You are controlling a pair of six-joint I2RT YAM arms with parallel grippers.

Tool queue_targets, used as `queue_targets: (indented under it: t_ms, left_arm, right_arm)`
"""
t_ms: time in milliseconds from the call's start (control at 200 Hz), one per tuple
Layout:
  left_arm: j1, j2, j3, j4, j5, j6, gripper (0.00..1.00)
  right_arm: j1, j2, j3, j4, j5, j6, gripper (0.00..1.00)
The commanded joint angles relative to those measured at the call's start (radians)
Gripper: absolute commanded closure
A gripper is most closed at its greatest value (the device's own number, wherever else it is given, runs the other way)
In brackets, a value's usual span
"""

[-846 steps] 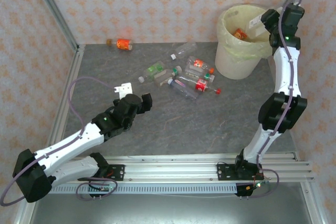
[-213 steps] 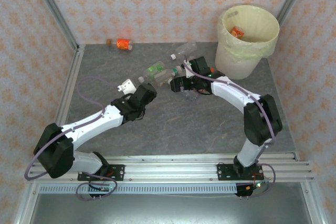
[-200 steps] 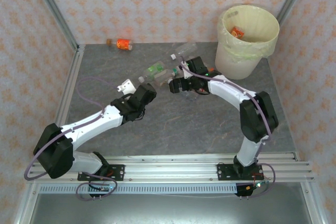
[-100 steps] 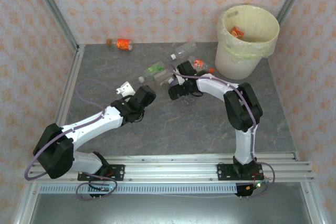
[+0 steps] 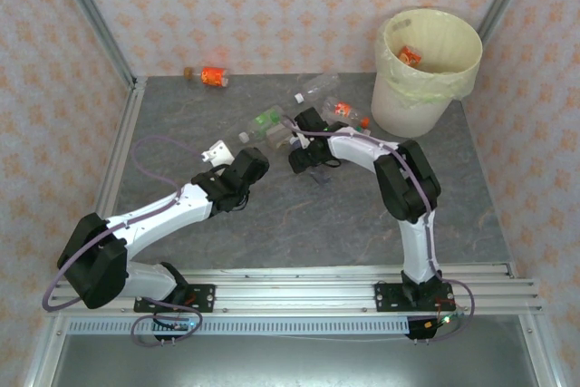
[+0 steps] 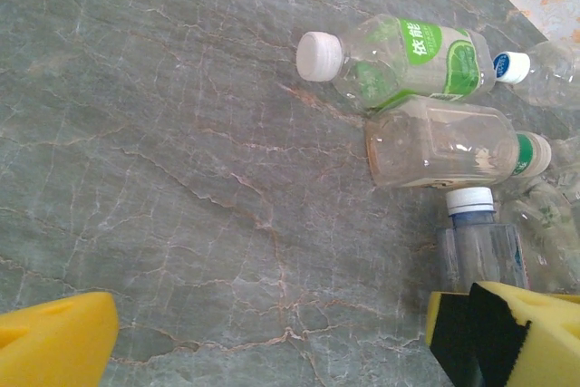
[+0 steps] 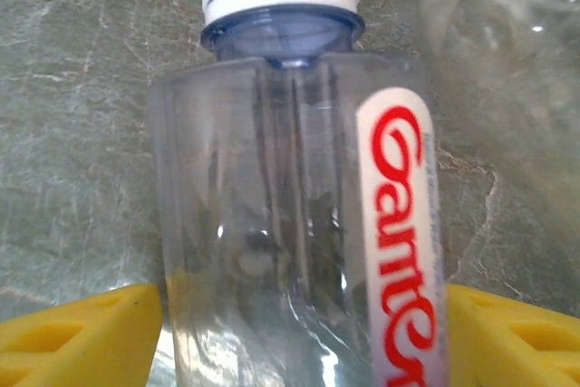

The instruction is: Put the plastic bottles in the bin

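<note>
Left gripper spread wide, empty, over grey table; beyond, mid-table, red-labelled bottle lies lengthwise in right gripper, cap pointing away from wrist, fingers at both flanks, clamp unclear; bin far right.

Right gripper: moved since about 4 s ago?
Yes. It was over the bin then. In the top view the right gripper now sits well left of the bin and lower in frame, its fingers either side of a clear red-lettered bottle.
</note>
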Motion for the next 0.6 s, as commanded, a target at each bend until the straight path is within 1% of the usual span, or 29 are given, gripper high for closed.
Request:
queue_targets:
  t_ms: [0, 60, 135, 225, 355, 595]
  left_arm:
    - [0.012, -0.001, 0.006, 0.014, -0.027, 0.028, 0.00]
    - [0.013, -0.008, 0.001, 0.012, -0.025, 0.028, 0.00]
    - [0.013, -0.020, -0.010, 0.013, -0.018, 0.023, 0.00]
    - [0.013, -0.034, -0.018, 0.010, -0.005, 0.026, 0.00]
    - [0.015, -0.051, -0.016, -0.007, 0.015, 0.049, 0.00]
    - [0.014, -0.094, -0.026, -0.005, 0.005, 0.054, 0.00]
  right_arm:
    - [0.032, 0.031, 0.048, -0.057, 0.079, -0.005, 0.23]
    - [0.041, 0.039, 0.054, -0.053, 0.114, 0.009, 0.25]
    - [0.043, 0.039, 0.056, -0.046, 0.171, 0.042, 0.31]
    - [0.043, 0.023, 0.046, -0.047, 0.208, 0.060, 0.36]
    - [0.043, -0.038, 0.004, -0.033, 0.202, 0.067, 0.45]
    - [0.043, -0.230, -0.073, -0.009, 0.195, 0.043, 0.54]
